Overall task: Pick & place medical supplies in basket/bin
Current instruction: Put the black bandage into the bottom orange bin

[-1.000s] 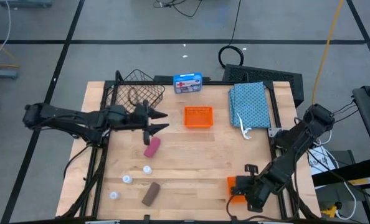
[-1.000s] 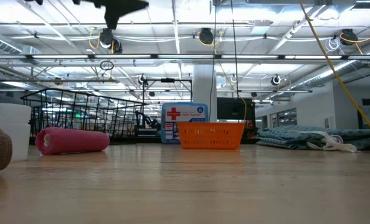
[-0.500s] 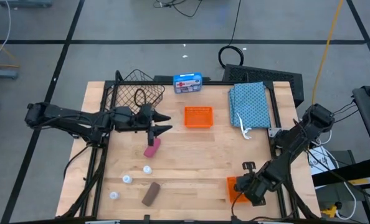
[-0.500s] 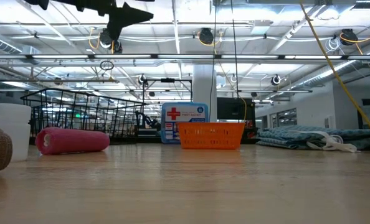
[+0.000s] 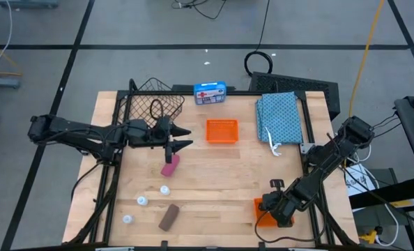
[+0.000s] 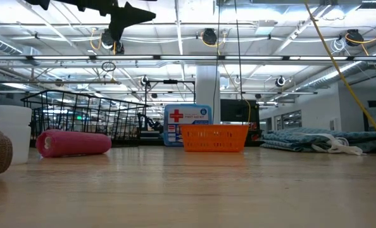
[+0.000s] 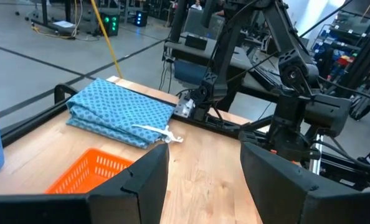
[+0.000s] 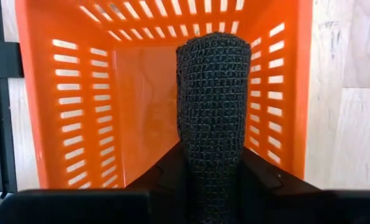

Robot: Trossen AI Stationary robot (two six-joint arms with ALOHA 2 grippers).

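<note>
The right gripper [image 8: 213, 177] was clamped on the black roll [image 8: 213, 112], holding it inside the near orange tray [image 8: 98, 93]. The left gripper [image 5: 178, 137], jaws apart and empty, hung beside the wire-mesh basket [image 5: 155, 104], above the pink roll [image 5: 170, 164]. The middle orange tray [image 5: 221, 131] held nothing.

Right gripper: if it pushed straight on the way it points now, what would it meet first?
The right gripper, shut on the black roll, points into the orange tray at the table's near right corner. The roll's tip would probably meet the tray's inside first; depth is unclear.
</note>
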